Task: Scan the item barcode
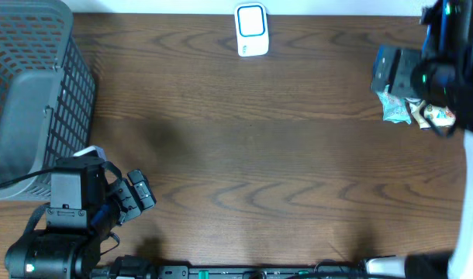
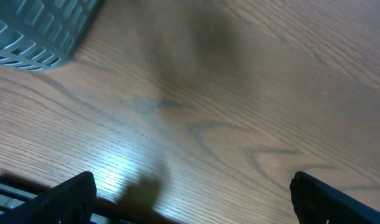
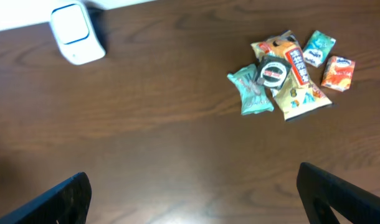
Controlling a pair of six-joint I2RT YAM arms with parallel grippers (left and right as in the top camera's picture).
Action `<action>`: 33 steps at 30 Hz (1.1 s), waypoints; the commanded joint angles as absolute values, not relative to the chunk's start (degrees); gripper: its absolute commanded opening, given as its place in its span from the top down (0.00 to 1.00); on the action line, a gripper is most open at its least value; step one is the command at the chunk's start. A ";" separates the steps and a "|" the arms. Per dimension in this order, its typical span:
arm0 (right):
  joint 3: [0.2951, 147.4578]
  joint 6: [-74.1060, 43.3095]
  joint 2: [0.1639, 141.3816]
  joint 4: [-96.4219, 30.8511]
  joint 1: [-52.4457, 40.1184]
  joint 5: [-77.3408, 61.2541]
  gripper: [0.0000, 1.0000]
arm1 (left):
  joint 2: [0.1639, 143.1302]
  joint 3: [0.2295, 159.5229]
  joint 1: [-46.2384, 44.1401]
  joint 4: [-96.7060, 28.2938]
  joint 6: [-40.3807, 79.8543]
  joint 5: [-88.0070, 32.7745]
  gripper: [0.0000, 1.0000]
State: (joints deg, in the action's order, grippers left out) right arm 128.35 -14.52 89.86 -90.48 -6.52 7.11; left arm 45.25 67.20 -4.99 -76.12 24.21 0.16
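Note:
A pile of snack items lies at the table's far right: a teal packet (image 3: pixel 252 90), a yellow bag (image 3: pixel 297 94), a round black item (image 3: pixel 272 71), a small teal packet (image 3: pixel 319 48) and an orange packet (image 3: pixel 338 73). The pile (image 1: pixel 411 112) is partly hidden under the right arm in the overhead view. No barcode is readable. The white scanner (image 3: pixel 76 34) with a blue-rimmed window stands at the far edge (image 1: pixel 251 29). My right gripper (image 3: pixel 193 205) hangs open and empty above bare wood, short of the pile. My left gripper (image 2: pixel 190 208) is open and empty over the near-left table.
A grey mesh basket (image 1: pixel 35 85) fills the left side, its corner (image 2: pixel 34 28) showing in the left wrist view. Brown wooden tabletop (image 1: pixel 260 155) stretches between basket, scanner and snacks. The left arm (image 1: pixel 74 209) sits at the near-left edge.

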 commanded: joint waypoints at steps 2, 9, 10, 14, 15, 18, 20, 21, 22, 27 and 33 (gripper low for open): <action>119.98 -15.00 81.49 -89.86 -8.88 8.64 0.01 | 45.28 67.24 -5.13 -76.27 24.53 0.49 0.02; 99.39 -14.98 67.94 -82.52 -9.10 8.84 0.01 | 45.28 67.24 -5.13 -76.27 24.53 0.49 0.02; 96.31 -14.98 65.73 -81.30 -9.10 8.75 0.01 | 45.28 67.24 -5.13 -76.27 24.53 0.49 0.02; 86.59 -15.00 58.04 -78.15 -9.10 8.60 0.01 | 45.28 67.24 -5.13 -76.27 24.53 0.49 0.02; 85.01 -15.18 56.66 -78.17 -9.10 8.47 0.01 | 45.28 67.24 -5.13 -76.27 24.53 0.49 0.02; 80.88 -15.22 53.01 -79.72 -9.10 8.21 0.01 | 45.28 67.24 -5.13 -76.27 24.53 0.49 0.02; 79.13 -15.22 51.44 -82.24 -9.10 8.19 0.01 | 45.28 67.24 -5.13 -76.27 24.53 0.49 0.02; 78.85 -15.20 51.16 -83.11 -9.10 8.21 0.01 | 45.28 67.24 -5.13 -76.27 24.53 0.49 0.02; 78.56 -15.20 50.85 -84.55 -9.10 8.23 0.01 | 45.28 67.24 -5.13 -76.27 24.53 0.49 0.02; 78.52 -15.20 50.85 -89.47 -9.10 8.21 0.01 | 45.28 67.24 -5.13 -76.27 24.53 0.49 0.02; 78.52 -15.20 50.85 -89.56 -9.10 8.21 0.01 | 45.28 67.24 -5.13 -76.27 24.53 0.49 0.03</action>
State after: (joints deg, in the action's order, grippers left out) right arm 78.72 -14.63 50.89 -89.36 -8.60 7.73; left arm 45.25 67.20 -4.99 -76.12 24.21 0.19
